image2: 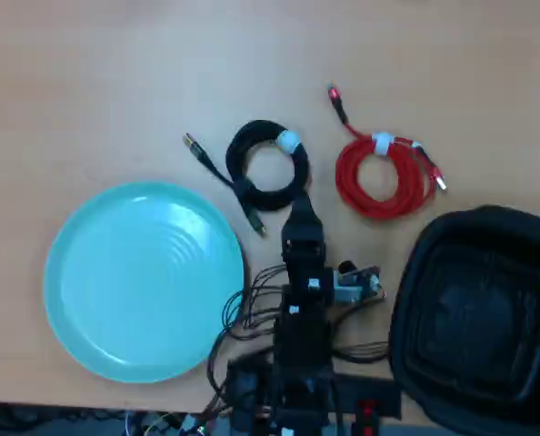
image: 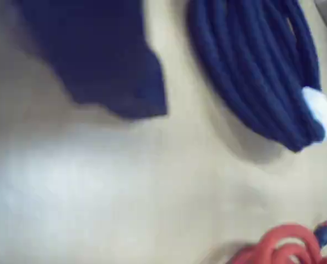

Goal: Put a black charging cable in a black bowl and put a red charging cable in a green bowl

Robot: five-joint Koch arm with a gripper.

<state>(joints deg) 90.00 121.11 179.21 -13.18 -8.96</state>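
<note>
Just below the black charging cable (image2: 268,165) in the overhead view, the gripper (image2: 300,207) hovers, jaw state unclear; the red charging cable (image2: 384,174) lies beside it.

A plain light wooden table (image2: 115,73) fills the overhead view.

Wrist view blurred throughout. Black charging cable (image: 262,66) cropped at top edge, red charging cable (image: 287,247) at bottom. Gripper (image2: 299,204) jaw separation indiscernible overhead; black bowl (image2: 434,272) clipped, right of gripper.
</note>
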